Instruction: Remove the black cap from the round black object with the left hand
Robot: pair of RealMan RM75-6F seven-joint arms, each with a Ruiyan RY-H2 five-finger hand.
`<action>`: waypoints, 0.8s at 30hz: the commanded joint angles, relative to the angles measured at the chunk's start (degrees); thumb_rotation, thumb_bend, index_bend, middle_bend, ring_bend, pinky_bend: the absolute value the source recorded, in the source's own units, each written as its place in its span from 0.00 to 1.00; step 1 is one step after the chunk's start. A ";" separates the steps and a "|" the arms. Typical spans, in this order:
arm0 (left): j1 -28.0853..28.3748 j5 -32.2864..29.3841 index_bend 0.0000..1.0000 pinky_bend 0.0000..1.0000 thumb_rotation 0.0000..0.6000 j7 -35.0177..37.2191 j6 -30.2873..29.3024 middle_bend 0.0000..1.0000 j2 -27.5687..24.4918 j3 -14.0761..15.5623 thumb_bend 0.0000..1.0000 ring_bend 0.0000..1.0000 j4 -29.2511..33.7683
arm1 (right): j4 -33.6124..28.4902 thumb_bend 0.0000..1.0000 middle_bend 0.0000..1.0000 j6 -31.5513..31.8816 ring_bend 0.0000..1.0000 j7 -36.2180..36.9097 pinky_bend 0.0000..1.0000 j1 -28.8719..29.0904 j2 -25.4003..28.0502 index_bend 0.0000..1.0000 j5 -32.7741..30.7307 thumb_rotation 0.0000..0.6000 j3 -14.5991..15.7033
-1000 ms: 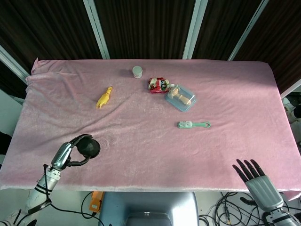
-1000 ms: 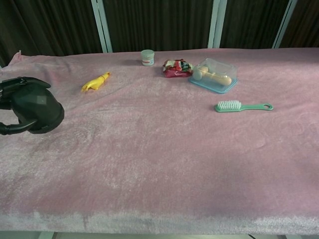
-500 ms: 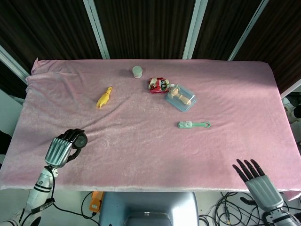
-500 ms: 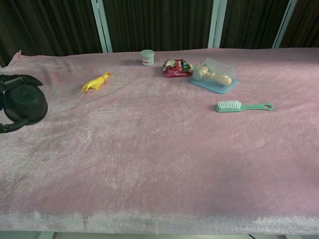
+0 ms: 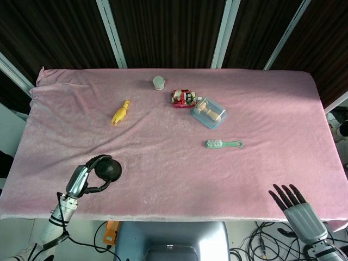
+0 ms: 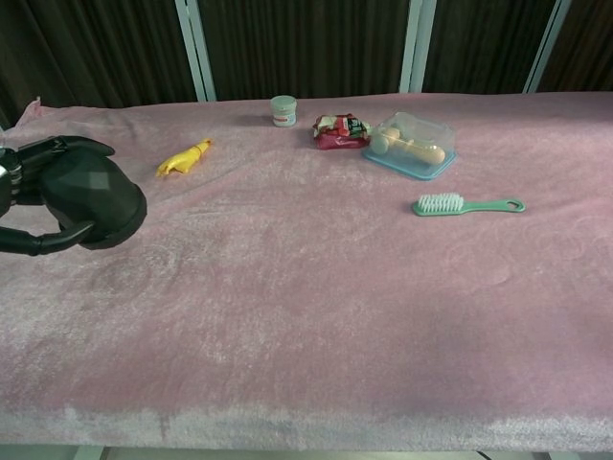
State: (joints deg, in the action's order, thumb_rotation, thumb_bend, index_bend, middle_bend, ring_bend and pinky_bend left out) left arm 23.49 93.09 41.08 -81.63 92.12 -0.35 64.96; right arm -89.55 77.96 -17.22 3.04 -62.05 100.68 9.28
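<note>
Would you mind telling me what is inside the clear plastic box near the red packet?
Through the clear plastic box, a pale beige item with a rounded end lies inside; what it is cannot be told. The box's blue base hides whatever is beneath it.

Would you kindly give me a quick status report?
Left hand grips round black object. Right hand open, idle at table edge. Cap not discernible. Nothing obstructing.
</note>
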 commanded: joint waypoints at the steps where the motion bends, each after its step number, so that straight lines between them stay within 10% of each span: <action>1: 0.18 -0.51 0.40 0.58 1.00 -5.55 0.45 0.39 4.40 -0.56 0.35 0.46 -4.00 | -0.03 0.05 0.00 -0.10 0.00 -0.08 0.07 0.04 0.02 0.00 -0.05 1.00 -0.02; 24: 0.01 -2.36 0.34 0.39 1.00 -11.72 6.74 0.31 12.08 1.40 0.35 0.33 -16.51 | -0.28 0.05 0.00 -0.48 0.00 -0.53 0.07 0.13 -0.01 0.00 -0.40 1.00 -0.06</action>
State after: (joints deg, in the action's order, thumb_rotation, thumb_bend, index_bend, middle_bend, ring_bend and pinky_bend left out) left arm 23.48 90.73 29.43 -75.39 104.27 0.80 48.54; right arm -89.83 77.48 -17.75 3.17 -62.06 100.29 9.21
